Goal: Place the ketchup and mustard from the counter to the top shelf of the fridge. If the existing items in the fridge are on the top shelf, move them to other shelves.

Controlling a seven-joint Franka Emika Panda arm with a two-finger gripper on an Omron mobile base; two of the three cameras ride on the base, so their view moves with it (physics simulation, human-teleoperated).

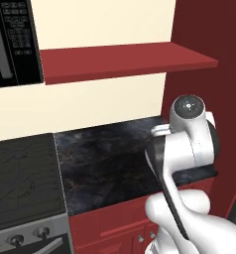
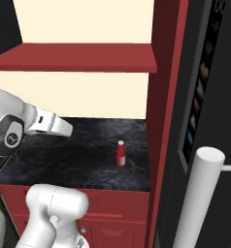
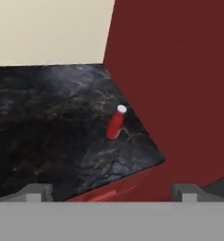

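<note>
Jaws [image 3: 111, 192] are wide open and hold nothing. Ahead of them, well apart, the small red ketchup bottle with a white cap [image 3: 116, 122] stands upright on the dark marble desk [image 3: 48, 122]. It is near the desk's right end, close to the tall dark red wall panel [image 3: 180, 84]. To grab it, the jaws probably need to go forward and down.

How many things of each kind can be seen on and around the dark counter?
Red bottle with white cap: 1
Dark stone counter: 1
Red wall shelf: 1
Stove: 1
Microwave: 1
Fridge door handle: 1
Total: 6
</note>
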